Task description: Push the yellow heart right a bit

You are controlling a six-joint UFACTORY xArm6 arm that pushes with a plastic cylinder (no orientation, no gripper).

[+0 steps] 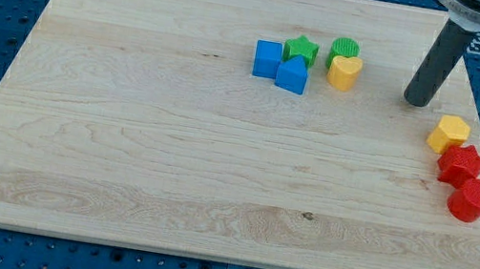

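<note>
The yellow heart (345,72) lies on the wooden board (124,135) near the view's top, right of centre. It touches the green cylinder (344,49) just above it. My tip (416,101) rests on the board to the heart's right, about a block's width or more away, touching no block.
A blue cube (267,59), a blue block (293,74) and a green star (301,49) cluster left of the heart. A yellow hexagon (450,134), a red star (461,164) and a red cylinder (472,200) line the board's right edge.
</note>
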